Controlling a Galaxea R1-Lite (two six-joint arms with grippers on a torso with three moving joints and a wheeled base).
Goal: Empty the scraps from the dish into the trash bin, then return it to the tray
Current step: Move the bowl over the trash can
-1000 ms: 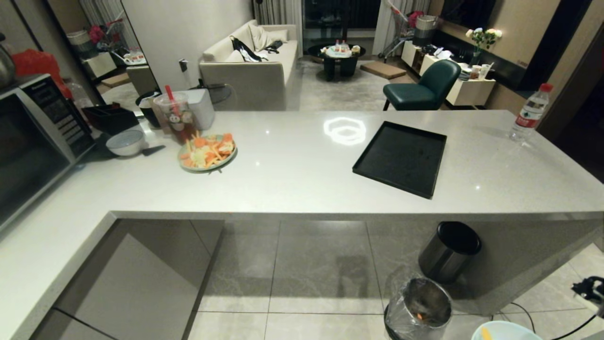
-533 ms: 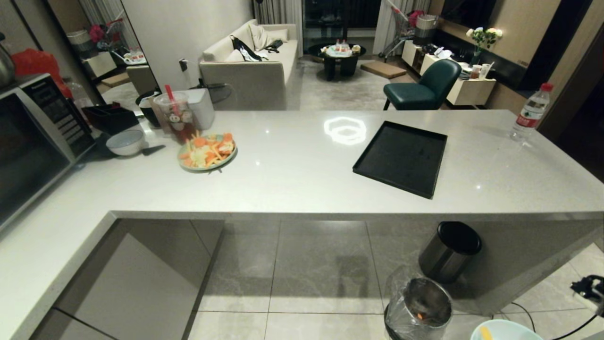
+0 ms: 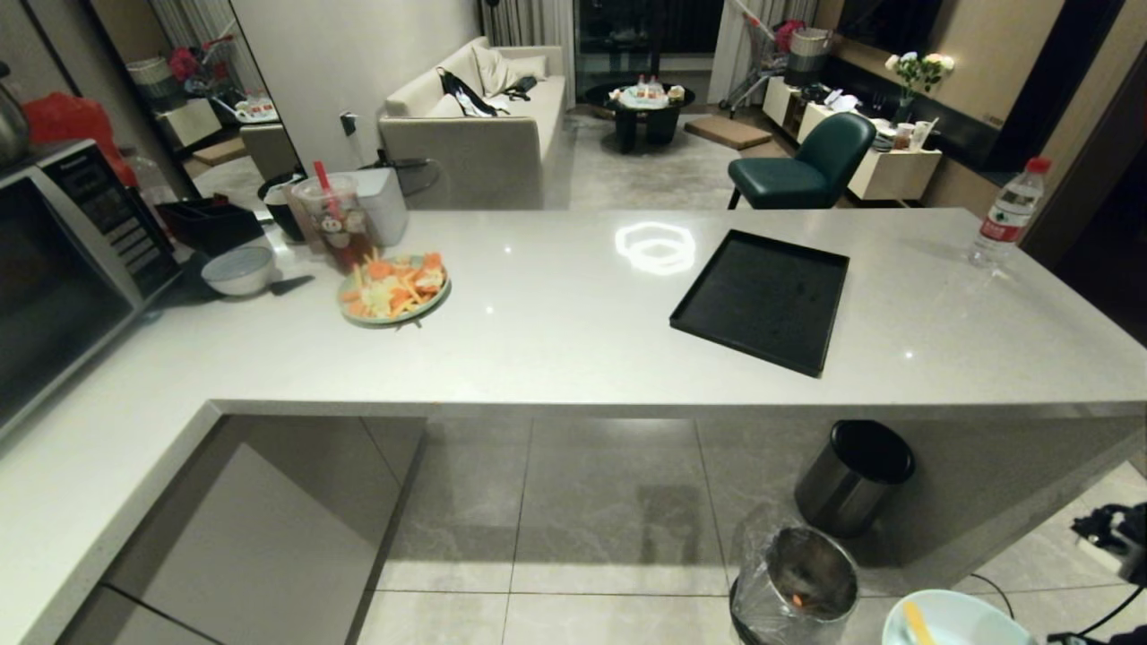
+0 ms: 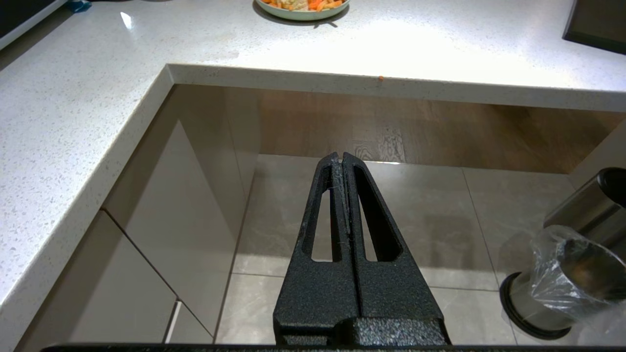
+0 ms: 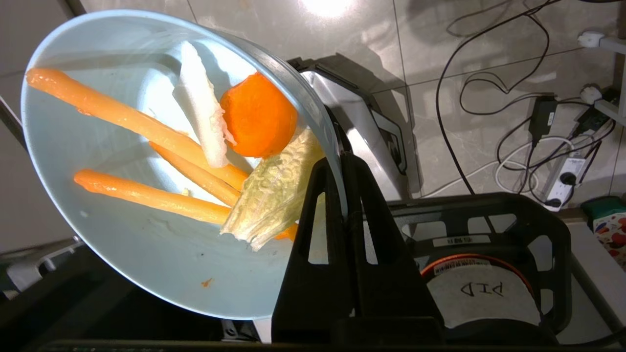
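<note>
Down at the near right edge of the head view, the dish (image 3: 950, 621) is held low over the floor, just beside the trash bin (image 3: 793, 587) and not over its mouth. In the right wrist view the right gripper (image 5: 342, 161) is pinched tight on the rim of the dish, one finger inside and one outside, and the dish is tilted. The scraps (image 5: 195, 146) are in the dish: long orange sticks, a round orange slice, a white strip and a pale green leaf piece lying against the rim near the gripper. The trash bin stands on the tiled floor with its clear bag liner folded over the rim and a small orange bit visible inside. Just behind it, against the base of the table, stands a black-topped steel bin (image 3: 854, 475). The left gripper (image 4: 341, 159) hangs parked over the floor on the robot's left, its fingers pressed together and holding nothing. Farther off, on the table (image 3: 556, 331), the tray (image 3: 762, 300) lies bare toward the right, well apart from a pale-green plate of vegetable slices (image 3: 392, 288) on the left. Beyond the plate are a grey-white bowl (image 3: 238, 270) and a drink cup with a red straw (image 3: 333, 219), and a water bottle (image 3: 1008, 215) stands at the far right corner.
</note>
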